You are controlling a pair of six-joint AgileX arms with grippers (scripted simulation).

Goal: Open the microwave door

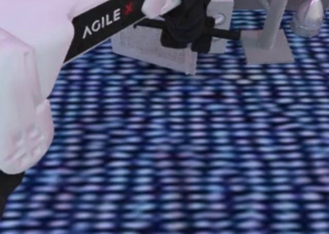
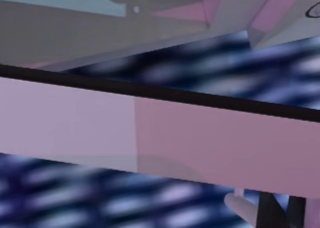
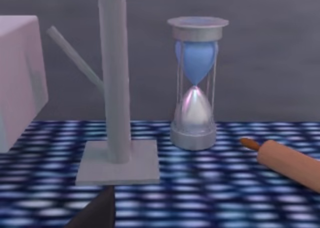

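Observation:
The light-grey microwave [image 1: 223, 2] stands at the table's back, one silver knob [image 1: 220, 19] showing. The microwave door [image 1: 149, 46], with its speckled mesh window, stands swung out from the front at an angle. My left arm reaches in from the left, and its black left gripper [image 1: 190, 41] sits over the door's free edge, shut on it. In the left wrist view the door [image 2: 200, 143] fills the frame as a broad pinkish band, with the left gripper [image 2: 280, 215] close against it. My right gripper [image 3: 100, 213] is parked out of the top view, and the microwave [image 3: 17, 77] shows at the right wrist view's edge.
A grey stand [image 1: 270, 43] with a post [image 3: 117, 112] is right of the microwave. An hourglass [image 1: 307, 17] with blue glass [image 3: 196, 87] stands beyond it. A wooden rolling pin [image 3: 290, 163] lies near the hourglass. A blue patterned cloth [image 1: 180, 157] covers the table.

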